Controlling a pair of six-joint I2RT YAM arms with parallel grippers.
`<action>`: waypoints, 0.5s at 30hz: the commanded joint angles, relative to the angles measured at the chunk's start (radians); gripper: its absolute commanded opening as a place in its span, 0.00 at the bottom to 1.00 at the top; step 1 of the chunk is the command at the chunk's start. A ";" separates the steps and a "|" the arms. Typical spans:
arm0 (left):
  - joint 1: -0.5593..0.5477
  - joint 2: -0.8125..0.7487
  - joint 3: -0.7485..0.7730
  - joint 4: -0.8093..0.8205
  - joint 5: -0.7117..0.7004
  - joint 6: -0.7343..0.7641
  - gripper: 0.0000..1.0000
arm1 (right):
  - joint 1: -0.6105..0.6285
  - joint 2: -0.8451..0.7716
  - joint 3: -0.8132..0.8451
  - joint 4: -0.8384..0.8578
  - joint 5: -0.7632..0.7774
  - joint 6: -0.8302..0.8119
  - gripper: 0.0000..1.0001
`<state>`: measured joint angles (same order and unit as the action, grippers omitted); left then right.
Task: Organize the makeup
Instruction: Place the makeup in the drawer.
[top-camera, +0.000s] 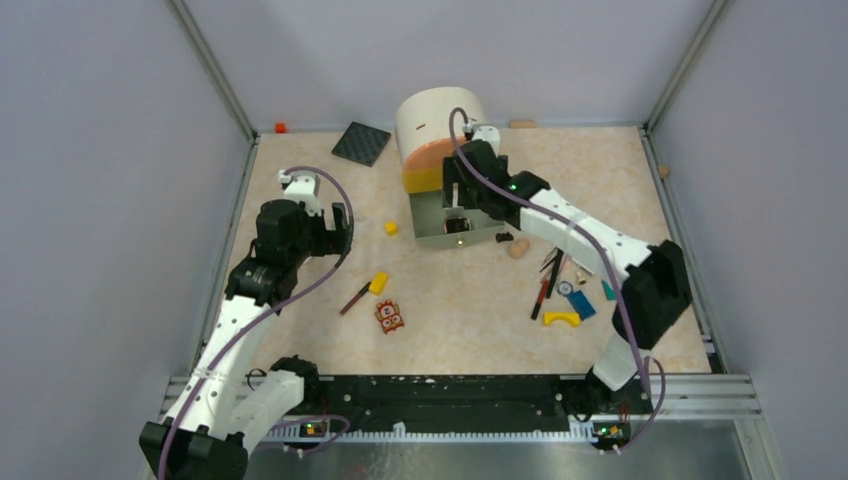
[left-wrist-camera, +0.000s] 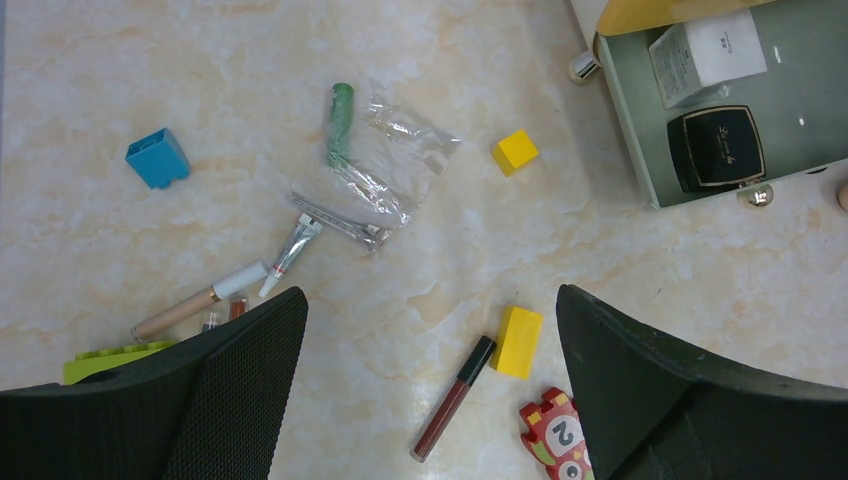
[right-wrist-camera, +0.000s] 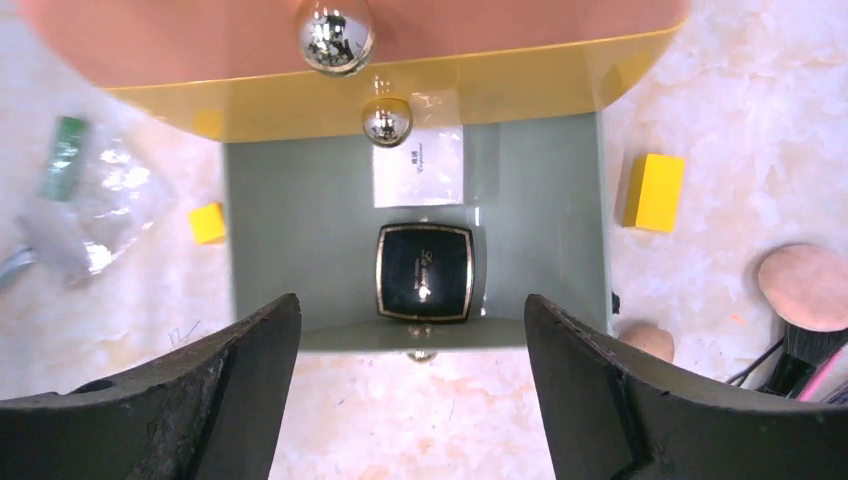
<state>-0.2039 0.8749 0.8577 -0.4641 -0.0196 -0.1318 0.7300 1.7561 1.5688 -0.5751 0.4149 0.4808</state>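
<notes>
Right pincer (right-wrist-camera: 408, 305) hangs spread over the drawer (right-wrist-camera: 290, 230), where black compact (right-wrist-camera: 424, 272) and white box (right-wrist-camera: 418, 166) lie. Left pincer (left-wrist-camera: 430, 295), spread too, hovers above a red stick (left-wrist-camera: 455, 398) on the desk (left-wrist-camera: 100, 80); it is holding still.

Left arm (top-camera: 235, 310) rises from its base at 7 o'clock in the top view, with the wrist up near 9 o'clock. Left gripper (top-camera: 338, 228) is angled down, its fingers (left-wrist-camera: 230, 390) spread wide with nothing between them. Right arm (top-camera: 590, 240) starts from its base at 5 o'clock, elbow out at 3 o'clock, forearm running toward 11 o'clock. Right gripper (top-camera: 458, 208) faces down near 12 o'clock, fingers (right-wrist-camera: 620, 400) wide apart and empty.
</notes>
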 joint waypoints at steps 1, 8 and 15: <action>-0.002 -0.001 -0.005 0.039 -0.001 0.001 0.99 | -0.006 -0.194 -0.171 0.156 -0.045 -0.030 0.79; -0.002 0.007 -0.003 0.041 -0.001 0.003 0.99 | -0.002 -0.360 -0.492 0.334 -0.119 0.032 0.66; -0.002 0.014 -0.003 0.041 0.002 0.002 0.99 | 0.038 -0.356 -0.618 0.431 -0.156 0.052 0.65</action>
<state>-0.2039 0.8860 0.8577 -0.4637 -0.0196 -0.1314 0.7399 1.4158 0.9607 -0.2657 0.2935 0.5163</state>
